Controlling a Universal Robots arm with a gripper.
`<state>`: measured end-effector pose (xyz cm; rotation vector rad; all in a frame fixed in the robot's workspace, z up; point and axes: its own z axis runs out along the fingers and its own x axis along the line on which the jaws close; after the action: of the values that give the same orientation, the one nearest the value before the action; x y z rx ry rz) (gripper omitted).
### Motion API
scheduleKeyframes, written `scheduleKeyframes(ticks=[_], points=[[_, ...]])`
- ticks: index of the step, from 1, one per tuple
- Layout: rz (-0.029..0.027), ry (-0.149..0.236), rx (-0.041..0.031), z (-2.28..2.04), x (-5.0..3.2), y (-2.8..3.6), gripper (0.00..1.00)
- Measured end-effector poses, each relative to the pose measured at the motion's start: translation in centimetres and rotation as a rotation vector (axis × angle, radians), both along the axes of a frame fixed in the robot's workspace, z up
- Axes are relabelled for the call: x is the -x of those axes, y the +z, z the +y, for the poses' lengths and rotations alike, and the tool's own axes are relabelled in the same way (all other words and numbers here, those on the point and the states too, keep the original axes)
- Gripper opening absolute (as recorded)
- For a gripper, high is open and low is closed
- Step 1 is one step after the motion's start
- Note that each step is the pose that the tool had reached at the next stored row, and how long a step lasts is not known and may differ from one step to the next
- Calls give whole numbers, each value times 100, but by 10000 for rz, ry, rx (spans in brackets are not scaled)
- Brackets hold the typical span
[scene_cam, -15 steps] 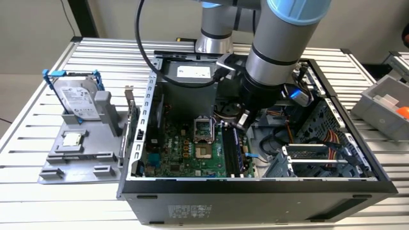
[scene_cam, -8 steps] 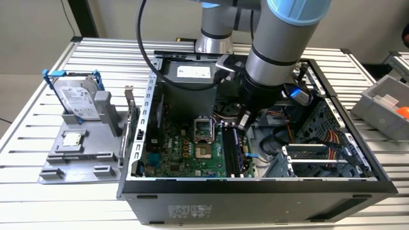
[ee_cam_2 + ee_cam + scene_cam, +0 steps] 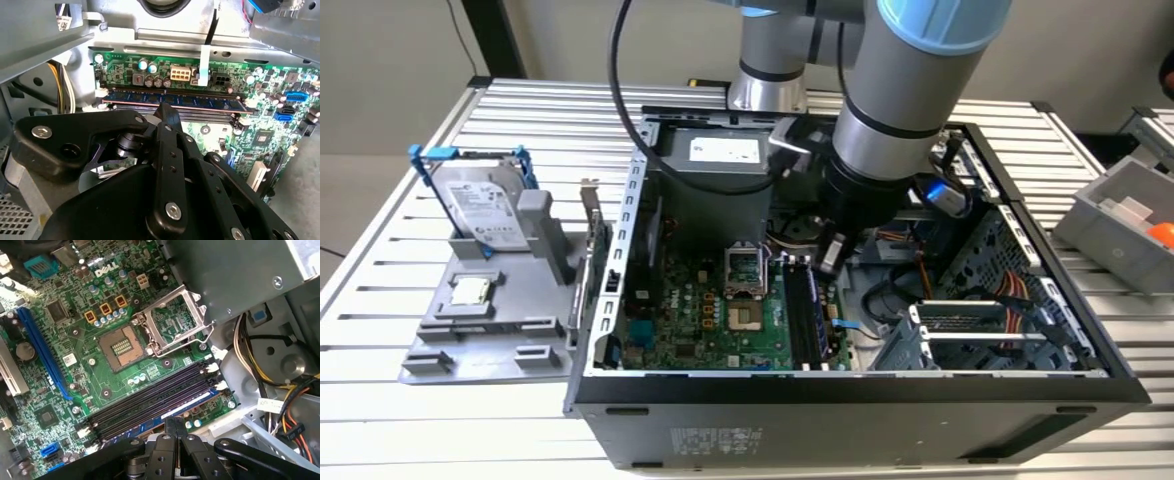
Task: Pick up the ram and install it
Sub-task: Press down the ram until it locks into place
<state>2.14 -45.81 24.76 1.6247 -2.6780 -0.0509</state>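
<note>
Stage: late. The ram point(image 3: 172, 101) already lies along a memory slot on the motherboard point(image 3: 707, 310), inside the open computer case point(image 3: 854, 420); judged seated or nearly so.
Ram, position: centre of the second wrist view, running across the frame just beyond the fingertips. In the first wrist view it shows as a blue-edged strip point(image 3: 187, 405) in the slot nearest the gripper, lower centre.
Gripper point(image 3: 167, 112): fingers drawn together, tips right at the ram's upper edge. Whether they pinch the stick or only press on it, cannot tell.
Slot latches: white tabs at the ends visible; locked or not, cannot tell.
Left to do: judged only confirming the seat and releasing.
Elsewhere: processor socket point(image 3: 172, 322) open; hard drive point(image 3: 480, 205) on the table, exterior view's left.
</note>
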Motion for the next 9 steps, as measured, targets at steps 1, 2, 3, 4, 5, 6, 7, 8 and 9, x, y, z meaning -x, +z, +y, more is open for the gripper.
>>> scheduleKeyframes(ticks=[1, 2, 3, 4, 5, 6, 7, 8, 9], points=[[0, 88, 1, 0, 0, 0, 0], [1, 164, 1, 0, 0, 0, 0], [1, 252, 1, 0, 0, -1, 0], [1, 337, 1, 0, 0, -1, 0], [1, 420, 1, 0, 0, -2, 0], [1, 504, 0, 0, 0, -3, 0], [1, 585, 0, 0, 0, -4, 0], [1, 667, 0, 0, 0, -5, 0], [1, 759, 0, 0, 0, -7, 0]])
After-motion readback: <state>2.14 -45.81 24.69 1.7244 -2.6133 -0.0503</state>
